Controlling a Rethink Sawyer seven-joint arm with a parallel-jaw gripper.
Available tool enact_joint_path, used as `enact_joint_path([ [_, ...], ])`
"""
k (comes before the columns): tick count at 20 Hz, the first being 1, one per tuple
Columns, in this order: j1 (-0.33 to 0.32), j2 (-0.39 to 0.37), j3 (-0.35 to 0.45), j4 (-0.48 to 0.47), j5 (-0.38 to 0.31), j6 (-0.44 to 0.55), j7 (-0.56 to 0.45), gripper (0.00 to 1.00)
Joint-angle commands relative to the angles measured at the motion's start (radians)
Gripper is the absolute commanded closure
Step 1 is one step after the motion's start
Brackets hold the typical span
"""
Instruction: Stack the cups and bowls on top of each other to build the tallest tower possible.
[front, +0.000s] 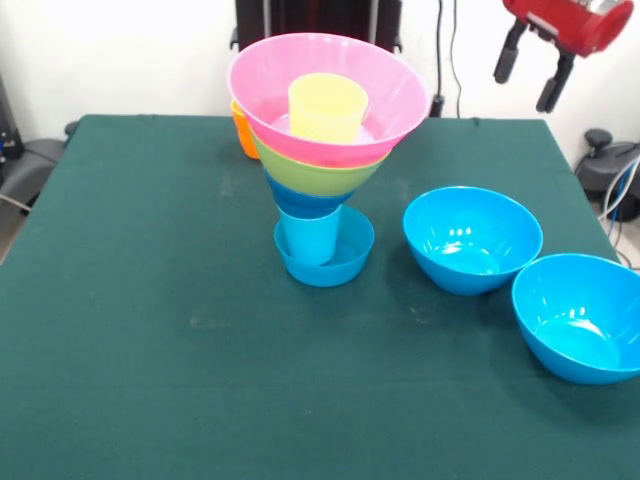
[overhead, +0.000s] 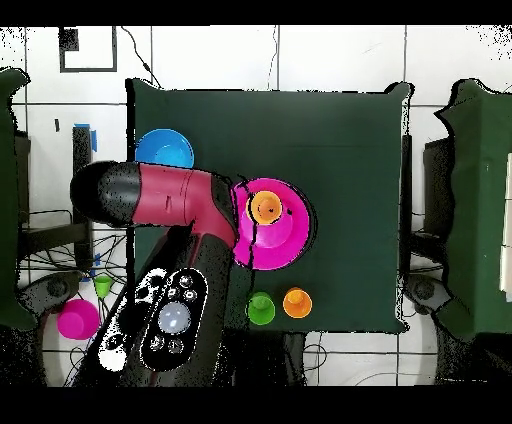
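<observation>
Two large blue bowls sit nearest the camera in the front view, one (front: 583, 317) at the table's front right corner and the other (front: 472, 238) touching it on the side toward the tower (front: 325, 150). That tower is the landmark for everything else. It stands on a small blue bowl (front: 324, 250) resting on the green table (front: 150, 330); a light blue cup (front: 309, 236) stands upright in that bowl, a blue piece sits on the cup, then a lime green bowl (front: 318, 175), then the big pink bowl (front: 327, 100), with a yellow cup (front: 327, 107) upright inside the pink one. An orange cup (front: 243, 132) peeks out just behind the tower; the overhead view shows it (overhead: 297, 302) beside a green cup (overhead: 261, 307) near the table's edge.

The gripper (front: 532, 70) hangs high and well off to the right of the tower in the front view, above and behind the two loose bowls, its two dark fingers (front: 508, 60) spread apart with nothing between them.

Judging from this, the tower is partly built and the loose bowls are the nearest pieces to fetch. They lie below the gripper and toward the camera, mouths up, so a descent onto a rim looks the likely approach. The stack widens upward on a narrow cup, so any sideways nudge could tip it.
</observation>
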Motion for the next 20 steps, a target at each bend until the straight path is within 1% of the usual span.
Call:
enact_joint_path([
  [1, 0.037, 0.101, 0.016, 0.072, 0.053, -0.117, 0.324, 0.0],
  [5, 0.044, 0.137, -0.004, 0.064, 0.065, -0.154, 0.349, 0.0],
  [7, 0.051, 0.161, -0.016, 0.061, 0.064, -0.189, 0.363, 0.0],
  [9, 0.062, 0.188, -0.032, 0.055, 0.059, -0.228, 0.377, 0.0],
  [11, 0.065, 0.223, -0.033, 0.057, 0.062, -0.3, 0.385, 0.0],
  [14, 0.076, 0.263, -0.045, 0.055, 0.068, -0.364, 0.402, 0.0],
  [16, 0.078, 0.282, -0.039, 0.061, 0.085, -0.402, 0.411, 0.0],
  [20, 0.079, 0.317, -0.025, 0.058, 0.112, -0.433, 0.409, 0.0],
])
